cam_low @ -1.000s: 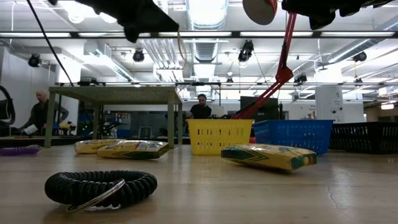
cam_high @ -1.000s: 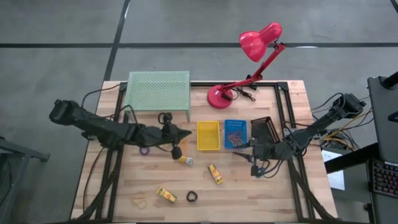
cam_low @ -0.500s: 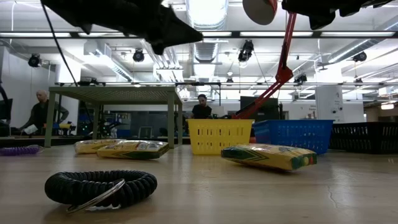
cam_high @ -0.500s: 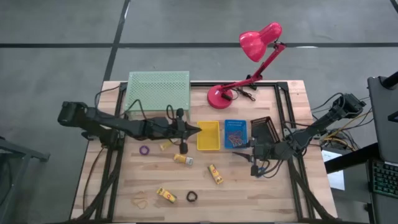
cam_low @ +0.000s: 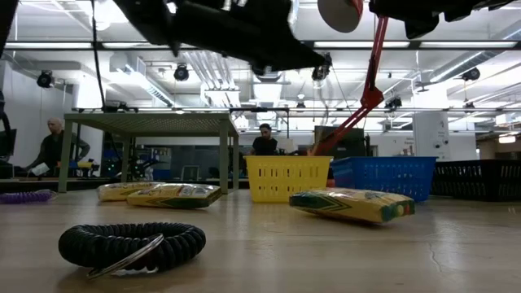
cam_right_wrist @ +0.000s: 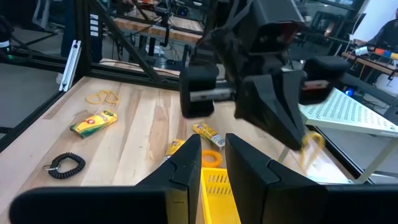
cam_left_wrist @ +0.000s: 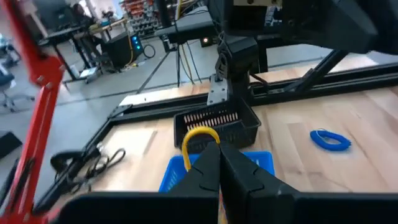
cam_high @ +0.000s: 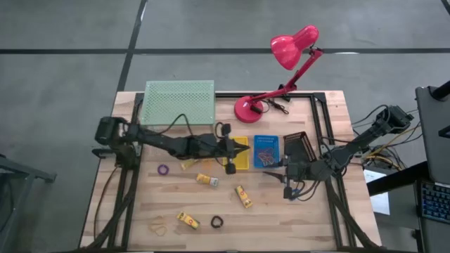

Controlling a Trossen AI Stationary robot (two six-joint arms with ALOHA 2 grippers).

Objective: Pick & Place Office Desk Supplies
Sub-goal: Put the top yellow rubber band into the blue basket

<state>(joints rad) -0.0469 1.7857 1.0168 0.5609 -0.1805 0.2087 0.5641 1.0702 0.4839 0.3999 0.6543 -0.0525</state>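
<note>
With its fingers pinched on a yellow rubber band (cam_left_wrist: 198, 134), the left gripper (cam_high: 238, 149) hangs over the yellow bin (cam_high: 235, 163) (the right gripper (cam_high: 287, 169), fingers slightly apart and empty, waits beside the black bin (cam_high: 299, 145)), and the springy loop could snag or bounce outside.

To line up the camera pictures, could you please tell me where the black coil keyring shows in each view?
High view: the keyring lies near the table's front edge, beside a yellow packet.
Low view: lower left, the nearest thing.
Left wrist view: not in it.
Right wrist view: on the bare wood, near the same packet.
Shared landmark: the green shelf, absent only from the left wrist view.
</note>
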